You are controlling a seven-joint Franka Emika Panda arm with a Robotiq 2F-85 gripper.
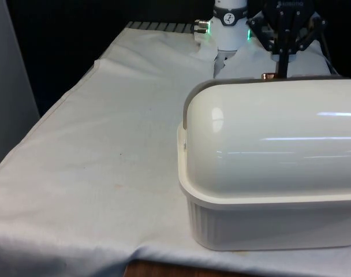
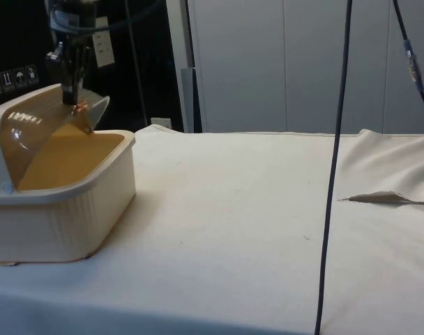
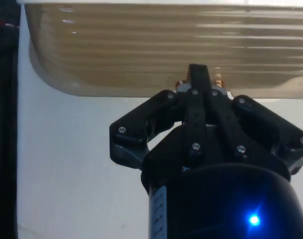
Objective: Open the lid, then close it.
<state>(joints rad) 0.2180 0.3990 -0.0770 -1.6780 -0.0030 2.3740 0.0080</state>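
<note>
The bread box's roll-top lid point(image 2: 31, 129) is sitting partly rolled back, its copper knob point(image 2: 80, 107) pressed by the end effector point(image 2: 72, 103), whose fingers are shut together. Following the lid's arc matters; pulling straight risks slipping off.

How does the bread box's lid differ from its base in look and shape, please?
The lid is smooth and curved, while the base has ribbed, nearly straight walls. In the side view the lid's end looks translucent amber, whereas the base is opaque cream. The gripper is at a small copper knob on the lid's edge; the base rests on the white cloth. In the front view both look glossy cream.
</note>
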